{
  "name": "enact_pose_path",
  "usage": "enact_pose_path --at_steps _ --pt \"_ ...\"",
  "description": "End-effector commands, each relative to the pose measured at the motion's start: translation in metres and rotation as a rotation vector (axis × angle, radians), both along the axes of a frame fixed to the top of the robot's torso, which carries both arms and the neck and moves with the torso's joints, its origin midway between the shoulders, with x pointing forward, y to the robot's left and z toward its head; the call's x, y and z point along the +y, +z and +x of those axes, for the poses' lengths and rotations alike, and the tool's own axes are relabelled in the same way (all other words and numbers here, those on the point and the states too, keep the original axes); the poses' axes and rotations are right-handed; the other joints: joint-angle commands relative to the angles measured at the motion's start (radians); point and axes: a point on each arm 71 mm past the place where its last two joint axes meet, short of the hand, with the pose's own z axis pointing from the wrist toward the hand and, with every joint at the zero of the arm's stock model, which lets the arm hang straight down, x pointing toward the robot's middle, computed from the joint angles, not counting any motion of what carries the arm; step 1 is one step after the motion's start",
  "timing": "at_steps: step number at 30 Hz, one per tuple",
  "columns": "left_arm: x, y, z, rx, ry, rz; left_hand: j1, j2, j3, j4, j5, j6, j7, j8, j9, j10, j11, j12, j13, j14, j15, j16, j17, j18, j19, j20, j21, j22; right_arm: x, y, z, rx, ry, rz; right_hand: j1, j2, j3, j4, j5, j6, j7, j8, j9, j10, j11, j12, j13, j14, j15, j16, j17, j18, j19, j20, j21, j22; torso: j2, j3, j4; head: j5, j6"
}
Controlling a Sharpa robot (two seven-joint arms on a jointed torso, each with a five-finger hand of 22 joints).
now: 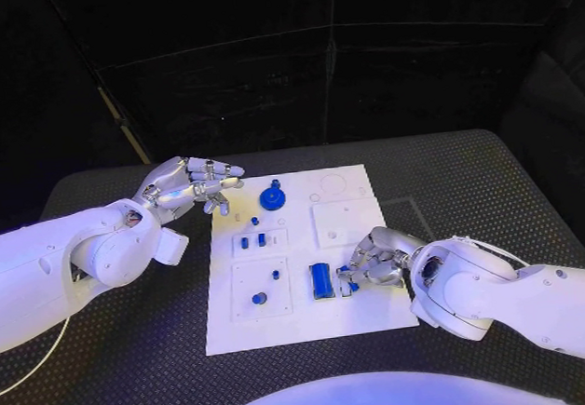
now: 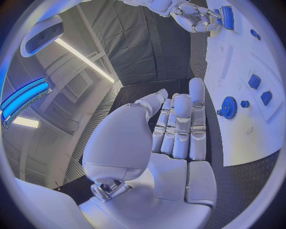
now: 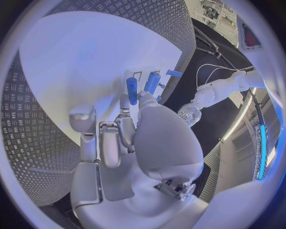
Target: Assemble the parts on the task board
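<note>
Nearest to me, my right hand is held above the near right part of the white task board, fingers curled down beside the long blue block that lies in the board's near row; a small blue piece sits right at my fingertips, and I cannot tell whether I am pinching it or only touching it. From my right wrist, the fingers reach toward two blue bars on the white plate. To the left of that block, a small blue round peg sits in a square panel, with a smaller blue bit just beyond it. Further out, two small blue upright pieces stand side by side in the middle left of the board. Beyond them lies the blue gear, near the board's far left corner. My left hand hovers just outside that far left corner, fingers spread and holding nothing, apart from the gear. The black table lies under everything.
</note>
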Motion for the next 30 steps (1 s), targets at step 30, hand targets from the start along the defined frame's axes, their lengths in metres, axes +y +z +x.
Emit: enact_pose_path --at_steps 30 --pt "-0.0006 0.0011 0.0001 0.002 -0.008 -0.009 -0.009 0.005 -0.005 0.000 -0.002 -0.007 0.002 0.004 -0.001 -0.008 -0.002 0.004 0.000 -0.006 0.000 -0.006 -0.004 0.015 0.001 0.004 -0.008 -0.002 0.0036 -0.0014 -0.0020 0.021 0.036 -0.016 -0.199 0.025 -0.156 0.003 -0.192 0.023 -0.001 -0.004 0.009 0.009 0.002 0.005 0.012 0.099 -0.001 0.004 0.232 -0.016 0.006 0.003 0.005 0.008 0.000 0.0002 -0.0002 0.000 -0.003"
